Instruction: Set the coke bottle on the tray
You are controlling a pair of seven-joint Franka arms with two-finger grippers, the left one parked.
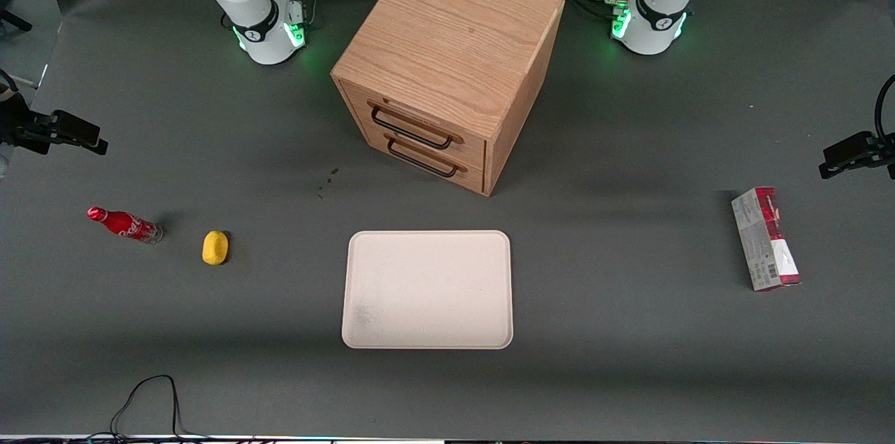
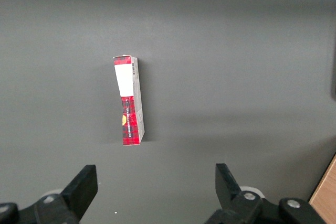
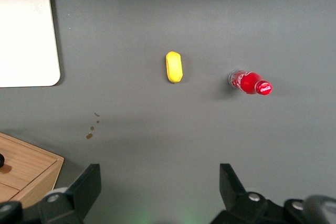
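Note:
The coke bottle (image 1: 124,224) is small and red with white script. It lies on its side on the grey table toward the working arm's end, well apart from the tray. It also shows in the right wrist view (image 3: 250,83). The cream-beige tray (image 1: 427,289) lies flat in front of the drawer cabinet, nearer the front camera, with nothing on it; one end of it shows in the right wrist view (image 3: 26,35). My right gripper (image 3: 160,187) is open and empty, high above the table, with the bottle well clear of its fingers. It is at the left edge of the front view.
A yellow lemon-shaped lump (image 1: 215,247) lies between the bottle and the tray, also in the right wrist view (image 3: 174,66). A wooden drawer cabinet (image 1: 447,66) stands mid-table. A red-and-grey carton (image 1: 765,239) lies toward the parked arm's end.

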